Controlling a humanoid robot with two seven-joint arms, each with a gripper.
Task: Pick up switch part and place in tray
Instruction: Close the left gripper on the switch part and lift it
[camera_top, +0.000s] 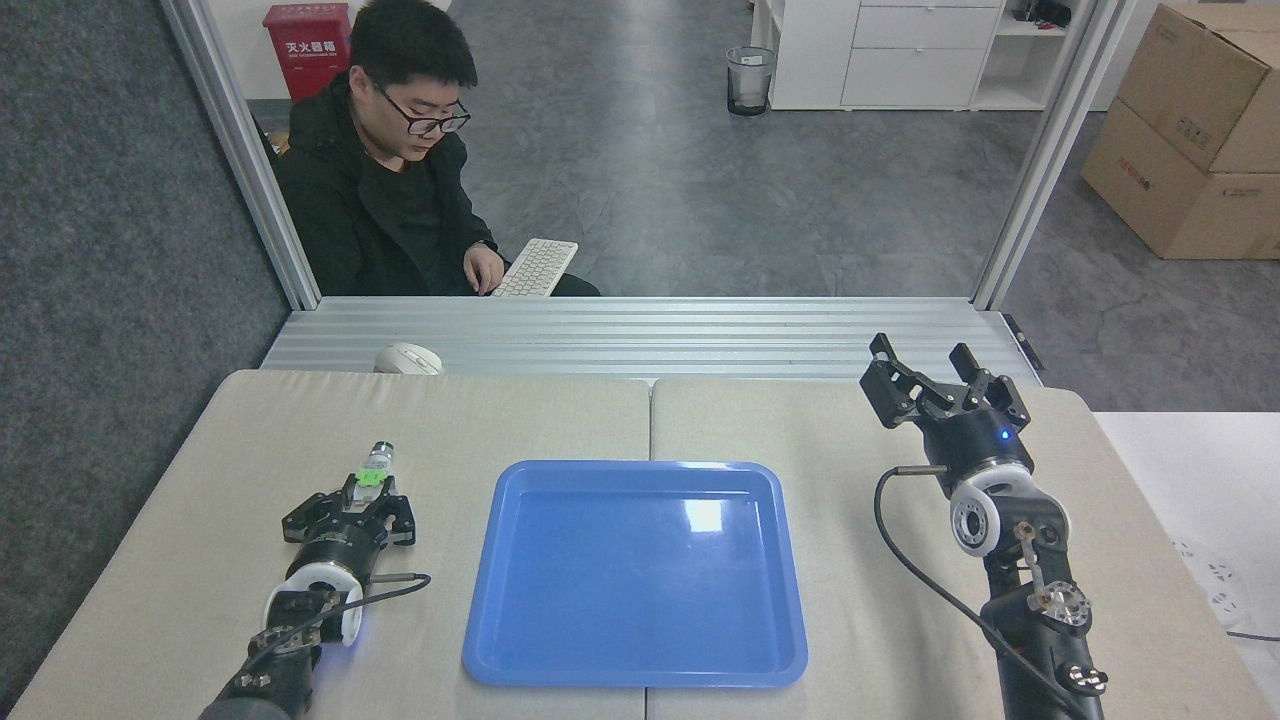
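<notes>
Left end effector (352, 508): we are closing its fingers around the switch part (371, 470), ready for lifting.
Switch part: lying on the worktop (560, 420), left of the tray (636, 672).
Right end effector (935, 378): we are holding it open and empty, right of the tray.

Both my arms are matte black w/ a white ring at the wrist, blue LED lit on each. Left gripper (350, 512) and right gripper (940, 385): black, angular fingers. Thin black cable loops off each wrist. Right forearm shows silver screws & a small metal knob.
</notes>
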